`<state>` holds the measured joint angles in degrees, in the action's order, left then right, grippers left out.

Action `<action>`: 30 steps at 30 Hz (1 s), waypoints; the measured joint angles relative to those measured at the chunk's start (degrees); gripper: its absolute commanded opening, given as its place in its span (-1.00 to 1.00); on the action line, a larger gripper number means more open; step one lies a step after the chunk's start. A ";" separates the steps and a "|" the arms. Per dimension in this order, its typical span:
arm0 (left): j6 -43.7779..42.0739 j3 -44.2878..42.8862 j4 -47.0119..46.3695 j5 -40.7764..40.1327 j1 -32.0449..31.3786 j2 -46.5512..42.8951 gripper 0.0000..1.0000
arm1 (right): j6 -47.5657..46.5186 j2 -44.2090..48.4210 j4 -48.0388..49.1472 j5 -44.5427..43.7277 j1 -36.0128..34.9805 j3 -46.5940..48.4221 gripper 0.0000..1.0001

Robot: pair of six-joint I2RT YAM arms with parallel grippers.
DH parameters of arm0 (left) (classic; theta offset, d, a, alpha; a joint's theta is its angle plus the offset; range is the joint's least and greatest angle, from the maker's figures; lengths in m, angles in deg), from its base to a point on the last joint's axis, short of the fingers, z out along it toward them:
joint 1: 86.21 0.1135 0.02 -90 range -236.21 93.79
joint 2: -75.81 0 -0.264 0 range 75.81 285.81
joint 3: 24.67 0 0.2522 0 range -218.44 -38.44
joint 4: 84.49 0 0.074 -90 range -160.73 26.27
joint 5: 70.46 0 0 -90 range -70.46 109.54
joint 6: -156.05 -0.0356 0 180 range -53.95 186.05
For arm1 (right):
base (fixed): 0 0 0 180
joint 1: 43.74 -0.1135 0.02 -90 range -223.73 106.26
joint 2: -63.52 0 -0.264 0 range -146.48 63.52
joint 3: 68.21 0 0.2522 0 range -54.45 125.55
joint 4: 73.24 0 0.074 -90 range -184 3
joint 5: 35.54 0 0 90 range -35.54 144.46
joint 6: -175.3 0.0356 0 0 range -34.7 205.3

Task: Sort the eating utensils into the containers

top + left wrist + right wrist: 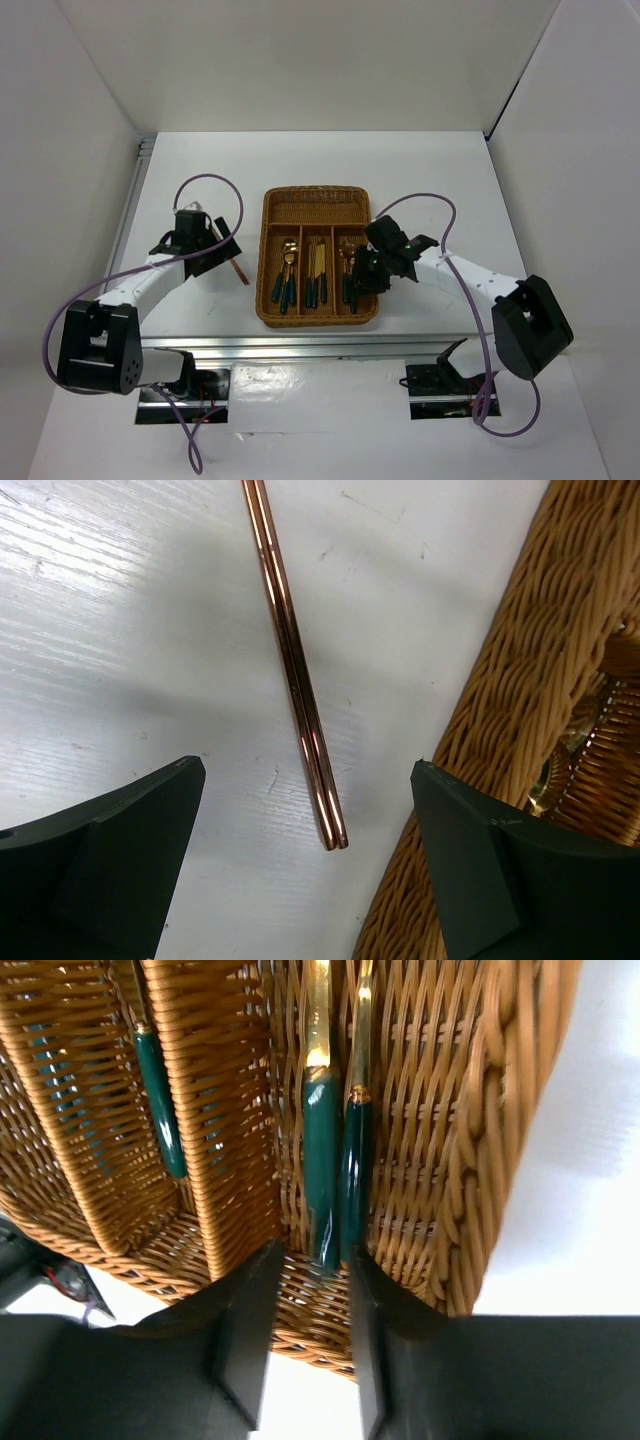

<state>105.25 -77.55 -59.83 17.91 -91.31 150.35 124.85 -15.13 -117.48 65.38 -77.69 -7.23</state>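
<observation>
The wicker tray [268, 262] sits mid-table. Green-handled gold utensils lie in its left slot [286, 282], middle slot [317, 278] and right slot [347, 268]. A pair of copper chopsticks [238, 268] lies on the table left of the tray. In the left wrist view the chopsticks [295, 670] lie side by side, their ends between the wide-open fingers of my left gripper [310, 850], next to the tray wall [520, 680]. My right gripper [312, 1320] hangs over the right slot's near end, its jaws narrowly apart around the ends of two green handles [322, 1170] lying in the slot.
The crosswise slot [315, 208] runs along the tray's far end. A green handle [160, 1100] shows in the middle slot in the right wrist view. White walls stand on three sides of the table. Purple cables loop above both arms.
</observation>
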 measured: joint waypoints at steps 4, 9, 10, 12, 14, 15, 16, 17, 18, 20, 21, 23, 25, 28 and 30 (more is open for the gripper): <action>0.00 -0.48 -0.15 -1.44 0.00 1.64 0.97 | 0.07 -0.48 0.00 0.02 -1.09 0.17 0.29; 0.00 -2.45 0.04 -3.87 0.00 4.04 0.84 | -0.68 -0.48 -0.15 -1.03 -1.29 2.10 0.43; 0.02 -2.89 0.04 -4.28 0.00 4.52 0.80 | -1.03 -0.48 -0.24 -1.38 -1.29 2.75 0.43; 0.02 -3.54 0.02 -4.85 0.00 5.27 0.70 | -1.64 -0.48 -0.39 -2.60 -1.29 4.31 0.43; -0.02 -3.78 0.17 -5.29 0.00 5.81 0.58 | -2.43 -0.42 -0.37 -4.17 -1.29 6.05 0.43; 0.04 -3.80 0.20 -5.46 0.00 5.99 0.56 | -2.78 -0.35 -0.33 -4.83 -1.29 6.67 0.43; 0.02 -3.80 0.31 -5.60 0.00 6.19 0.53 | -3.15 -0.22 -0.31 -5.79 -1.29 7.19 0.43; 0.00 -3.82 0.52 -5.66 0.00 6.36 0.50 | -3.45 -0.07 -0.24 -6.67 -1.29 7.48 0.43; 0.00 -3.87 0.81 -5.73 0.00 6.58 0.47 | -3.61 0.22 -0.22 -7.67 -1.29 7.56 0.43; 0.00 -3.98 1.29 -5.88 0.00 7.08 0.41 | -3.85 0.66 -0.22 -9.38 -1.29 7.58 0.43; 0.00 -4.11 1.79 -6.03 0.00 7.30 0.38 | -3.93 0.76 -0.15 -10.19 -1.29 7.58 0.43; -0.07 -4.39 2.49 -6.34 0.00 7.76 0.35 | -4.11 0.83 -0.15 -11.23 -1.27 7.58 0.43; -0.07 -5.05 3.30 -6.97 -0.04 8.52 0.32 | -4.28 0.90 -0.09 -11.93 -1.09 7.56 0.43; -0.09 -6.49 4.31 -8.15 -0.57 10.05 0.30 | -4.46 0.92 0.00 -12.44 -0.59 7.50 0.43; -0.09 -7.39 4.90 -9.01 -1.07 10.78 0.30 | -4.50 0.92 0.04 -12.70 -0.02 7.32 0.43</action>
<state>105.16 -84.94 -54.94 8.91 -92.38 161.13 120.35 -14.21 -117.44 52.68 -77.71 0.10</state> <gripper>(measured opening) 0.652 0.715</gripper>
